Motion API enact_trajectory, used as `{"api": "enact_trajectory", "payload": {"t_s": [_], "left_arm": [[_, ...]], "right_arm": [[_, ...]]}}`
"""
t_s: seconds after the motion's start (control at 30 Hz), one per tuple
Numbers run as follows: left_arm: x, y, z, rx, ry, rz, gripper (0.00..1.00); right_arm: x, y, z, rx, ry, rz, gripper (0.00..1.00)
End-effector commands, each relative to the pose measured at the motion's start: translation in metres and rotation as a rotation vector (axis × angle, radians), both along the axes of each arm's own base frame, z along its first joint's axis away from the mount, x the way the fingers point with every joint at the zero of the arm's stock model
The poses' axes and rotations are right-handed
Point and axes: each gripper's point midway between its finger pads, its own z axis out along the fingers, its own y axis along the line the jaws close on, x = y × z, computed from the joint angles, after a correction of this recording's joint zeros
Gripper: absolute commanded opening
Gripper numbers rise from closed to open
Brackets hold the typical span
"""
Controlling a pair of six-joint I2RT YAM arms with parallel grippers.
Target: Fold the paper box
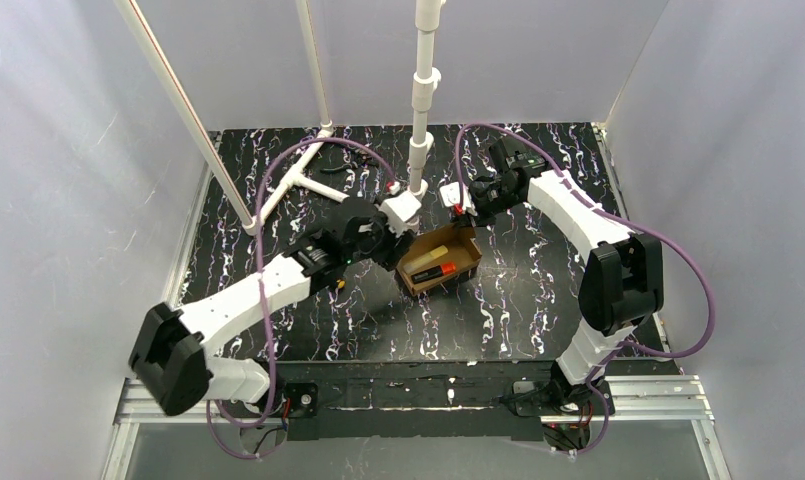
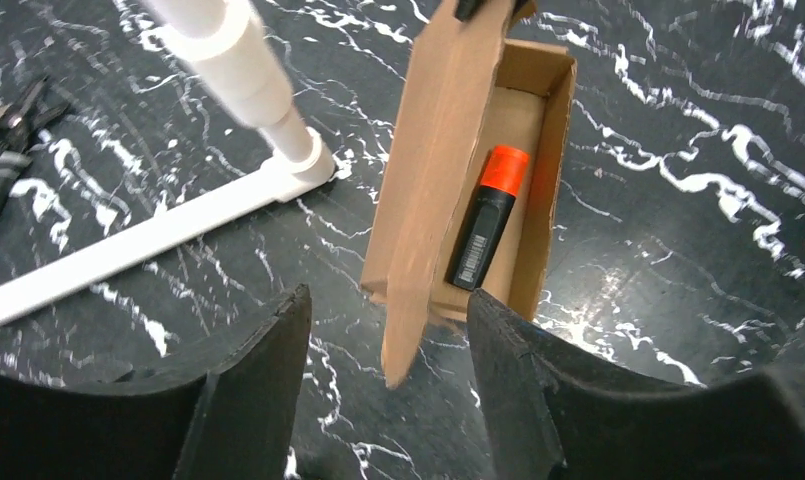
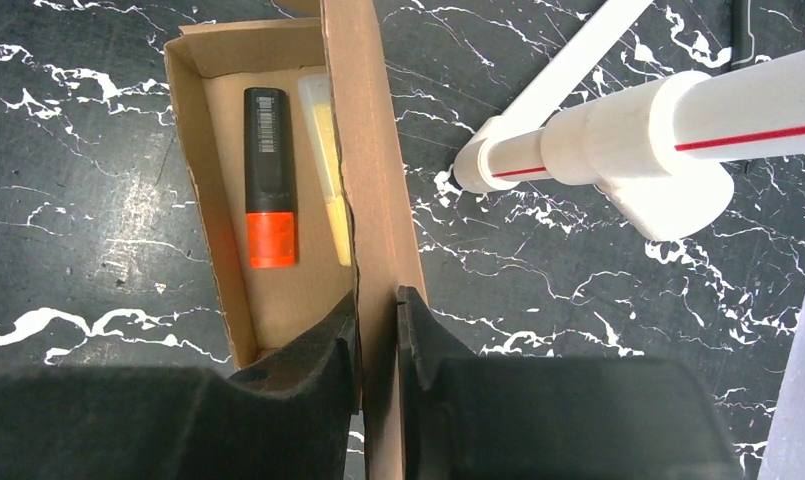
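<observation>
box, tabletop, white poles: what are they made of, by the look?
Paper box: brown corrugated cardboard, matte and unprinted, with raw cut edges showing. Tabletop: glossy black with white marble-like veining, likely laminate or vinyl film, since it throws glare. Poles: smooth white plastic pipe, probably PVC, joined by sleeve fittings.

The top view looks steeply down from above and behind both arm bases, far enough back to take in the whole black tabletop (image 1: 538, 300) with the paper box (image 1: 440, 262) near its middle. The left wrist view sits close over the left hand (image 2: 386, 300), facing down along its fingers at one end of the box; the right wrist view does likewise past the right hand (image 3: 376, 300) from the opposite end. All three share the box and the white pipe stand (image 1: 421, 100) beside it.
</observation>
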Motion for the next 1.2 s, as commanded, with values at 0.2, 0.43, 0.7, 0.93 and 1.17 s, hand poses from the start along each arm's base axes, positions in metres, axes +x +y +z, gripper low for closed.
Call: {"api": "enact_trajectory", "payload": {"t_s": [0.2, 0.43, 0.7, 0.93, 1.17], "left_arm": [[-0.034, 0.069, 0.019, -0.435, 0.093, 0.463, 0.37], [-0.04, 0.038, -0.033, -0.5, 0.264, 0.413, 0.26], [-0.014, 0.012, -0.053, -0.507, 0.33, 0.459, 0.26], [0.001, -0.01, -0.065, -0.571, 0.407, 0.467, 0.26], [0.003, -0.016, -0.073, -0.578, 0.444, 0.469, 0.27]], "right_arm": [[-0.009, 0.0, 0.017, 0.026, -0.032, 0.019, 0.23], [-0.01, 0.002, 0.017, 0.035, -0.015, 0.018, 0.23], [-0.012, 0.003, 0.014, 0.033, -0.002, 0.02, 0.22], [-0.014, 0.002, 0.012, 0.028, 0.004, 0.022, 0.22], [-0.017, 0.001, 0.009, 0.025, 0.016, 0.028, 0.22]]}}
